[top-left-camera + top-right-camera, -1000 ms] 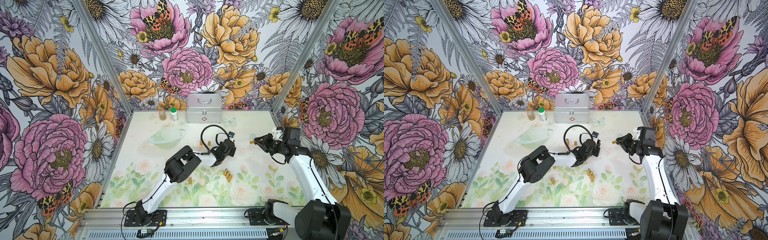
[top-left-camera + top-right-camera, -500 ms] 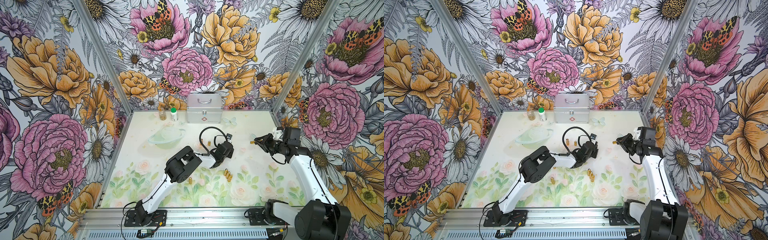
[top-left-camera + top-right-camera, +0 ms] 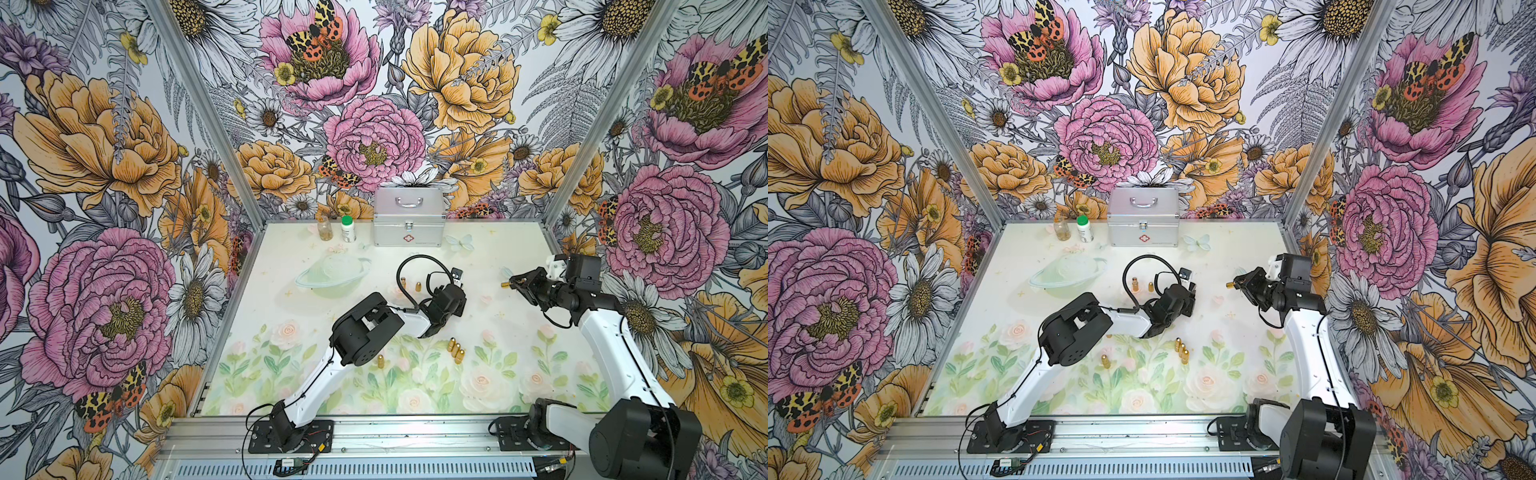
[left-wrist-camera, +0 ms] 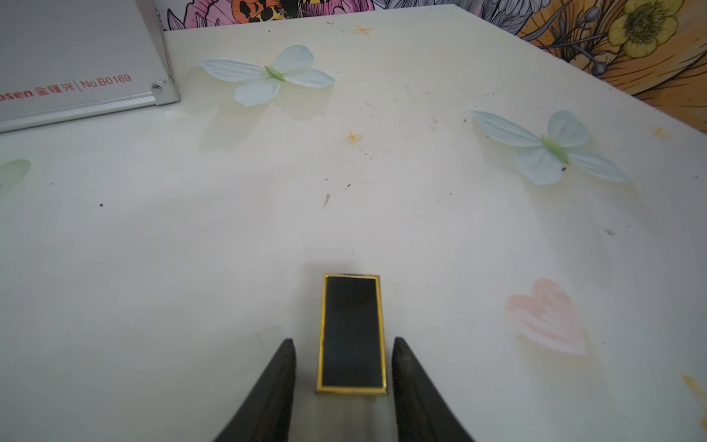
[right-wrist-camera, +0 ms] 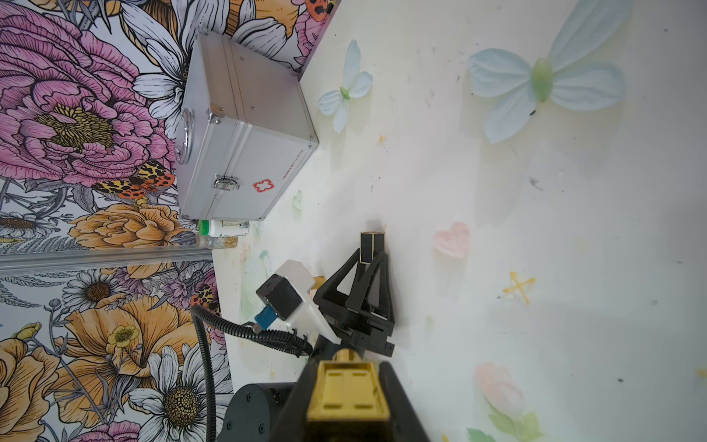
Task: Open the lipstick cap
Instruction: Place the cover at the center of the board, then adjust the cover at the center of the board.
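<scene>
- Left gripper [image 4: 344,342] spread, its fingers either side of the black, gold-trimmed lipstick cap [image 4: 352,325] on the table [image 4: 191,229], not touching it.
- Right gripper [image 5: 346,369] clenched around the gold lipstick base [image 5: 346,398].

- The left arm [image 3: 316,382] reaches from its base toward the silver case [image 3: 409,216], elbow raised and forearm low over the tabletop [image 3: 270,316].
- The left tool [image 4: 343,340] sits in front of the case. Its black fingers [image 4: 275,382] stand apart on either side of the black cap [image 4: 352,333], with a gap at each side.
- The right arm [image 3: 602,332] rises well to the right of the case, wrist bent inward.
- The right tool [image 3: 513,283] is held off the tabletop, clamped on the gold lipstick base [image 5: 348,394].
</scene>
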You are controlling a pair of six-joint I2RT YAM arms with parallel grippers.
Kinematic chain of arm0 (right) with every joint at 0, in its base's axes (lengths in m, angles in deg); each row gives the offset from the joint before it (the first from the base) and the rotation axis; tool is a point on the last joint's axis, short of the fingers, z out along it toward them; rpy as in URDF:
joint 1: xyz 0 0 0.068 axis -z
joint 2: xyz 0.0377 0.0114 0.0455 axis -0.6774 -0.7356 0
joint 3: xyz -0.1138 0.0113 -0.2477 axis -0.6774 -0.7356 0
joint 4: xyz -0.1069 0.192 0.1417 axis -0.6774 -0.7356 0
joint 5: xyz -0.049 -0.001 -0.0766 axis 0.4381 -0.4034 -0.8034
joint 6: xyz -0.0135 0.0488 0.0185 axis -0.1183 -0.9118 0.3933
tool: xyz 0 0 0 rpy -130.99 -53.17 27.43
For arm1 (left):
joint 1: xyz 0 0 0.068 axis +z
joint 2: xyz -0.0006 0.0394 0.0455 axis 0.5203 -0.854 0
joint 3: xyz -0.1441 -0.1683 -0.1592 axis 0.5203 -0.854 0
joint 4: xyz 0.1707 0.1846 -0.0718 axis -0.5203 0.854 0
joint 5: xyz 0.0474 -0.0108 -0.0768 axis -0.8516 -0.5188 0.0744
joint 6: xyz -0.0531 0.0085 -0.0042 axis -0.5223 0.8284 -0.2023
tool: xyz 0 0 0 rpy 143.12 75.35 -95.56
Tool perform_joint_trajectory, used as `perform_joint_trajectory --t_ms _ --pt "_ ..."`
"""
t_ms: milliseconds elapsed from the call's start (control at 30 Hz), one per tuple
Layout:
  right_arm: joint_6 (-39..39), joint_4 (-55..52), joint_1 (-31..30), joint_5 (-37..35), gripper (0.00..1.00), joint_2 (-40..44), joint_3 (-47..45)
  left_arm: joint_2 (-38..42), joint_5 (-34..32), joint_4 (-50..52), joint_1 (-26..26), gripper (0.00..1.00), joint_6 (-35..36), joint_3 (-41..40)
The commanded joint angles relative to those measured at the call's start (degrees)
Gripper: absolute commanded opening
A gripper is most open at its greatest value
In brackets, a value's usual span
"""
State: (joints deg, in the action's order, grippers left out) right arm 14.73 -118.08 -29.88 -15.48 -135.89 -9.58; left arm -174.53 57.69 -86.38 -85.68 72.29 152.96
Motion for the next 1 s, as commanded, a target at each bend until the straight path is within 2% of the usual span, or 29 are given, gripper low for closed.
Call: perform_joint_trajectory --t_ms 0,400,567,967 --pt "0.7 0.7 0.4 -0.4 0.20 -0.3 0.7 1.8 0.4 0.5 -0.2 0.45 0.3 -1.5" --pt "0.8 0.7 0.5 0.4 0.20 -0.5 1.3 5.8 7.6 1.1 1.0 0.45 1.6 -4.2" --pt "0.9 0.6 0.7 0.4 0.20 -0.2 1.1 4.4 5.5 2.2 1.3 0.44 1.0 -2.8" --pt "1.0 0.6 1.1 0.8 0.20 -0.5 0.8 1.0 3.7 4.6 1.2 0.29 2.1 1.9"
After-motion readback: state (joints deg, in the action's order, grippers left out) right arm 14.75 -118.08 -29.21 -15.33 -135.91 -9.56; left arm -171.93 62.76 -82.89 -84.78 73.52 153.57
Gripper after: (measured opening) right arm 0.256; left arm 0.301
